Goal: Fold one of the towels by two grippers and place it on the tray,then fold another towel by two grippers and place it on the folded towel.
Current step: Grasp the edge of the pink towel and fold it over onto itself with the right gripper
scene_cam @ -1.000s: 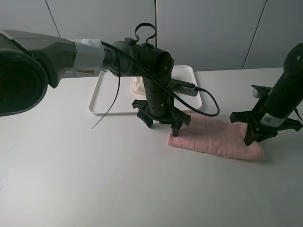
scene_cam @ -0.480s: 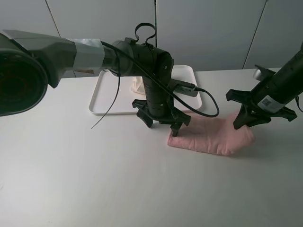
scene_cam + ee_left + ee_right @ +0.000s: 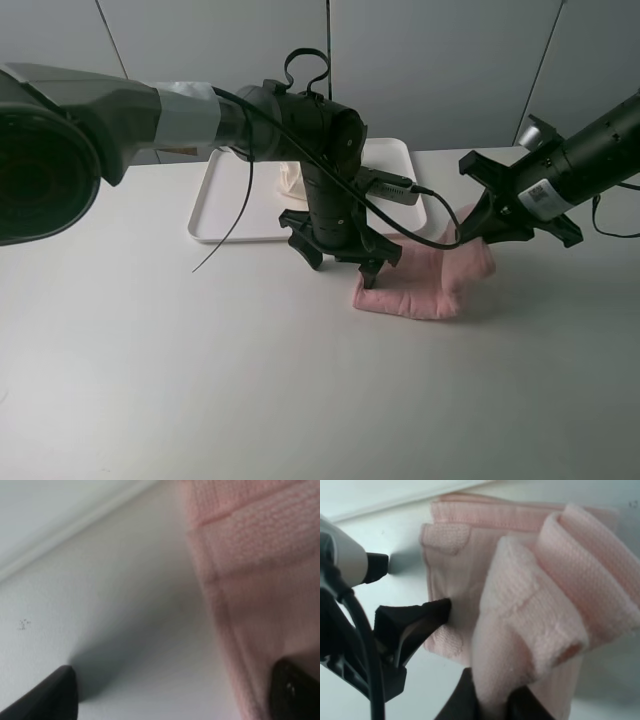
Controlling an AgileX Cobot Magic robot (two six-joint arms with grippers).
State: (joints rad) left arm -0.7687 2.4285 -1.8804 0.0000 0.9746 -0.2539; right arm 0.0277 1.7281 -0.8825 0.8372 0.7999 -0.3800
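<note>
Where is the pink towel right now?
In the high view the pink towel lies on the white table, right of centre, just in front of the tray. The left hand presses one end; the right hand lifts the other.

The right gripper (image 3: 487, 222), clamped on the pink towel's (image 3: 425, 283) right end, has lifted and swung from the frame's lower right toward the centre, doubling that end leftward so the towel now lies shorter.
</note>
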